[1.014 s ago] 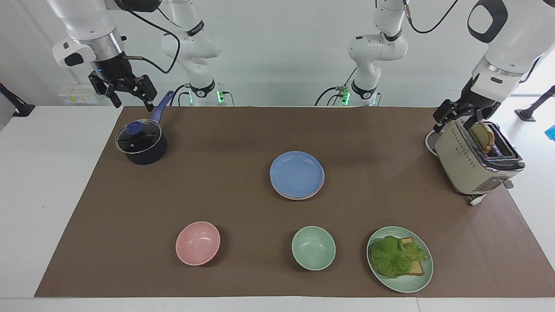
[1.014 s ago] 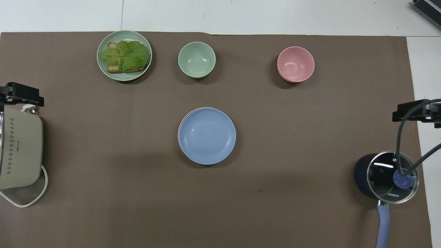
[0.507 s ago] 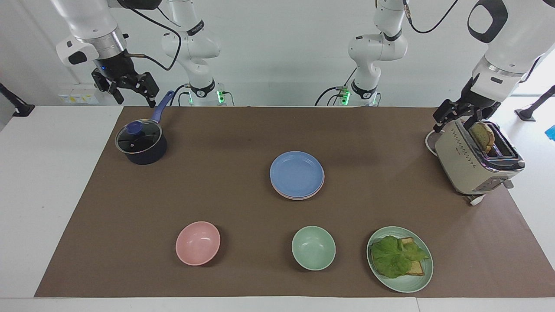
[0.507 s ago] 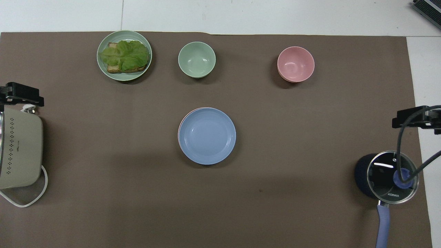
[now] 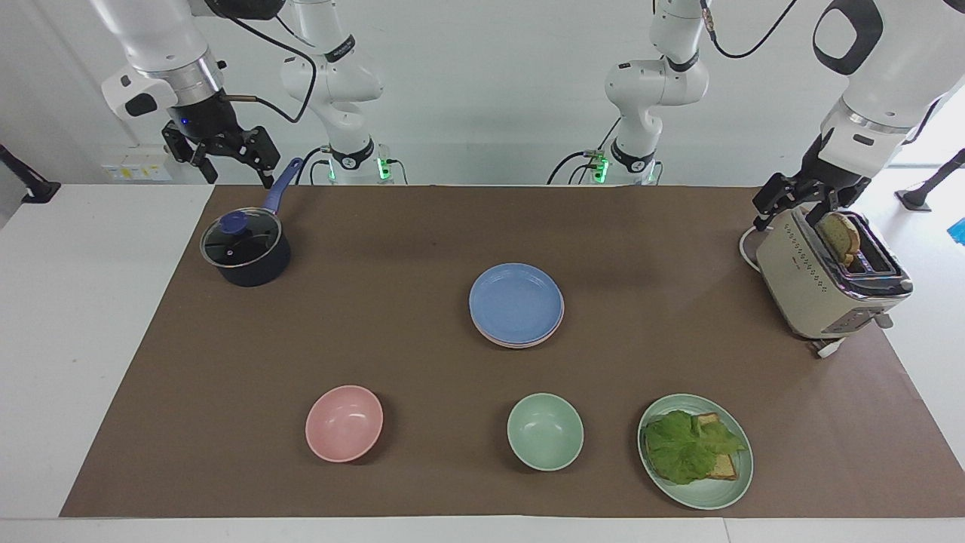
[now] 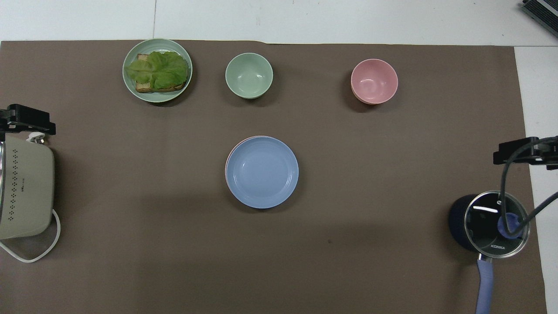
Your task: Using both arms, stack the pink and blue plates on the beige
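Note:
The blue plate (image 5: pixel 516 302) (image 6: pixel 263 171) lies on top of a stack in the middle of the mat. A thin rim of the pink plate (image 5: pixel 517 345) (image 6: pixel 226 169) shows under it. The beige plate is hidden. My right gripper (image 5: pixel 235 179) (image 6: pixel 521 151) hangs open and empty in the air, over the mat's edge by the saucepan (image 5: pixel 245 249). At the left arm's end of the table, my left gripper (image 5: pixel 785 219) (image 6: pixel 26 120) is open and empty, just over the toaster (image 5: pixel 818 283). Both are well away from the stack.
A pink bowl (image 5: pixel 344 422), a green bowl (image 5: pixel 545 431) and a green plate (image 5: pixel 742 483) with toast and lettuce sit in a row farther from the robots than the stack. The toaster has a slice of bread in it. The lidded saucepan's handle points toward the robots.
My right gripper has drawn back a little toward the robots, over the saucepan's handle end. The left arm and the plates have not moved.

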`<state>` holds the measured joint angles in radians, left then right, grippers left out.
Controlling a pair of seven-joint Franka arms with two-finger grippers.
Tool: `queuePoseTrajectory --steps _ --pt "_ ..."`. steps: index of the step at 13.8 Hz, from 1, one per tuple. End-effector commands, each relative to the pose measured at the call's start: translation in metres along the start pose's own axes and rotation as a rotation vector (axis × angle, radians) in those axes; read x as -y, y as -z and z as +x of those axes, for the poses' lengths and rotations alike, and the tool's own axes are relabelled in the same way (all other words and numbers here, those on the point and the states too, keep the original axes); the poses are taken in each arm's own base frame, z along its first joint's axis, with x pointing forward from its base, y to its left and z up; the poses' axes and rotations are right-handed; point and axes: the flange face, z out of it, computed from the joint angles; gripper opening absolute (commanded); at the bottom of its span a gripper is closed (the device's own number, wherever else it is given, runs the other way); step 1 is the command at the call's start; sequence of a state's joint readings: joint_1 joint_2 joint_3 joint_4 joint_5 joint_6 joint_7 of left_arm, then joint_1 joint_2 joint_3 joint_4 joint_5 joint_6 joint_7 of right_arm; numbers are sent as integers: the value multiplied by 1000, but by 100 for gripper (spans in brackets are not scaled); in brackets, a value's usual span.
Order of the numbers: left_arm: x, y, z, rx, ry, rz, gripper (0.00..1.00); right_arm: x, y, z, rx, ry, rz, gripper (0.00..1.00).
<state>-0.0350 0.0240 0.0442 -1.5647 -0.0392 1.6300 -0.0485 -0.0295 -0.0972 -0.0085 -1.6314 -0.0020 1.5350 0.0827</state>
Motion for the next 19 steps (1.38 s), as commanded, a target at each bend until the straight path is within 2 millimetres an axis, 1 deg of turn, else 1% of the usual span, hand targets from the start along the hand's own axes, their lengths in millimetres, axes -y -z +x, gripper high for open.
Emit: queuePoseTrajectory --steps 1,13,19 --pt "0 3 -4 5 -2 18 100 -3 -1 -7 -8 27 -11 100" --pt "0 3 -4 5 -2 18 100 -3 -1 -7 0 30 -19 100" --pt "0 3 -4 5 -2 18 100 -6 -2 -7 -2 54 -28 100"
